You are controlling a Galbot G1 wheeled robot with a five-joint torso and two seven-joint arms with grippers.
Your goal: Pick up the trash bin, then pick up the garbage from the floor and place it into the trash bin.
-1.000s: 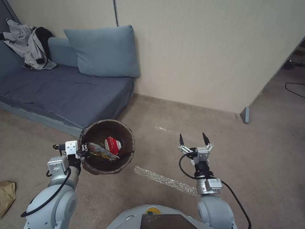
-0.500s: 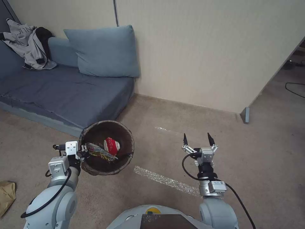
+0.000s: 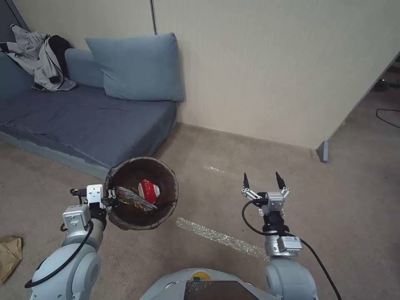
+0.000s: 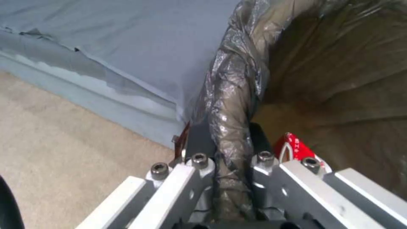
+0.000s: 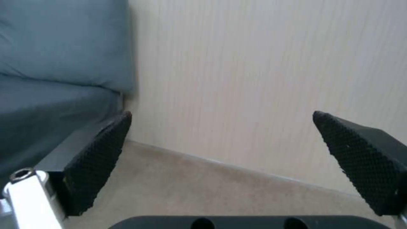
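The trash bin (image 3: 165, 207), lined with a wrinkled dark-brown bag, hangs just above the carpet at my front left. My left gripper (image 3: 109, 199) is shut on its left rim; in the left wrist view the bagged rim (image 4: 237, 95) runs between the fingers of the left gripper (image 4: 229, 136). Inside the bin lie a red-and-white packet (image 3: 148, 189) (image 4: 292, 149) and a yellow wrapper (image 3: 134, 201). A crumpled brown paper bag (image 3: 9, 253) of garbage lies on the floor at the far left edge. My right gripper (image 3: 263, 180) (image 5: 231, 143) is held open over bare carpet, holding nothing.
A blue sofa (image 3: 83, 125) with a pillow (image 3: 139, 68) and a grey jacket (image 3: 39, 58) stands behind the bin. The beige wall (image 3: 271, 75) runs ahead, with a doorway at the right. Two shiny tape strips (image 3: 221, 237) lie on the carpet.
The right gripper has drifted a little to the right, still open. The view has shifted slightly. The left gripper keeps its hold on the bin.
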